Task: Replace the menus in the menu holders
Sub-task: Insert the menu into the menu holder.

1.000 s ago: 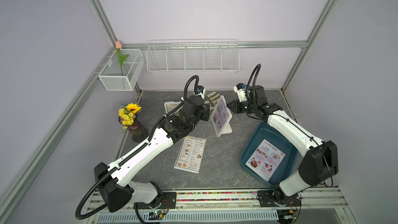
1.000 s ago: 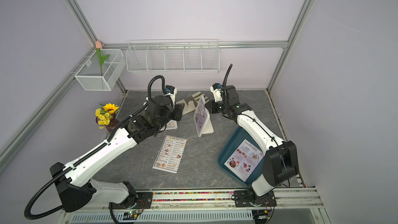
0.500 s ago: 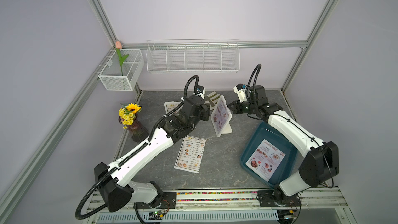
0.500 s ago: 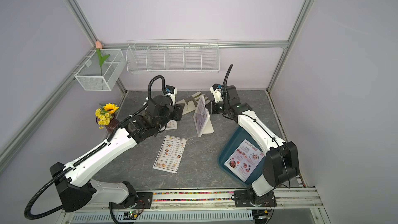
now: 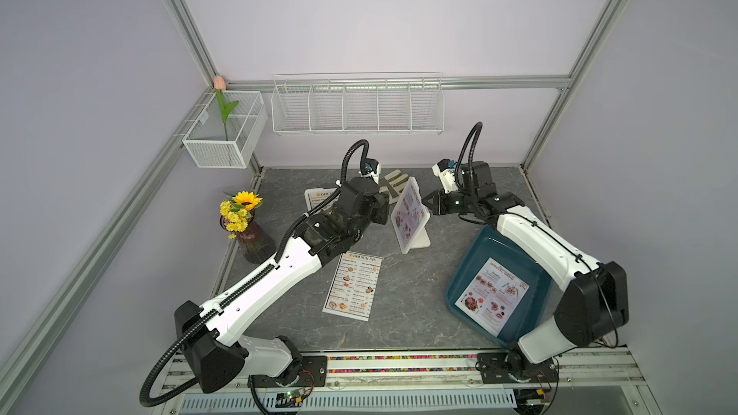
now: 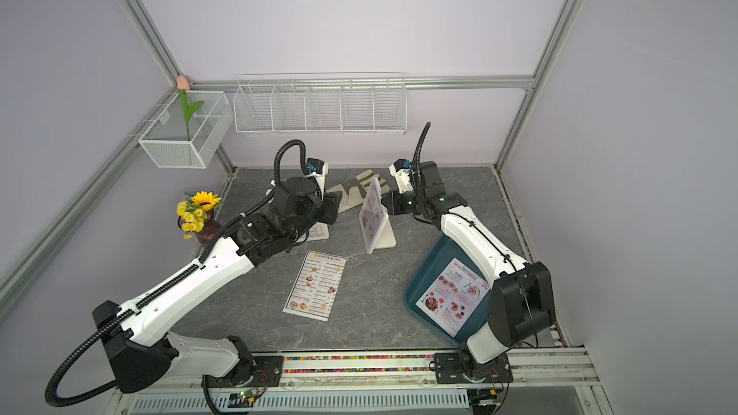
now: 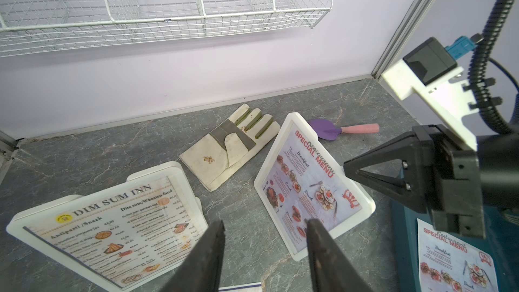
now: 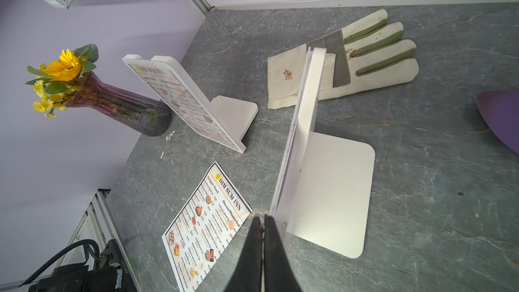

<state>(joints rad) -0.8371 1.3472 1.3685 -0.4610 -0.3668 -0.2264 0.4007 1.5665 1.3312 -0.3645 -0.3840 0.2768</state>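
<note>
A white menu holder (image 5: 411, 213) (image 8: 306, 125) stands mid-table with a SPECIAL MENU sheet (image 7: 309, 189) in it. My right gripper (image 5: 425, 199) (image 8: 263, 217) is shut at that holder's upper side edge, and a red sliver of the sheet shows between its tips. The second menu holder (image 7: 112, 234) (image 8: 185, 105) has a DIM SUM INN sheet in it and stands further left. My left gripper (image 7: 265, 228) hangs open and empty above the table between the two holders. A loose DIM SUM INN menu (image 5: 353, 285) lies flat in front. Another SPECIAL MENU sheet (image 5: 495, 295) lies in the teal tray (image 5: 479, 249).
A striped work glove (image 7: 230, 147) and a purple trowel (image 7: 337, 132) with a pink handle lie behind the holders. A vase of yellow flowers (image 5: 245, 225) stands at the left edge. Wire baskets (image 5: 357, 105) hang on the back wall.
The right gripper's jaws have closed at the holder's edge. Neither arm has visibly moved, and the left gripper stays open as before.
</note>
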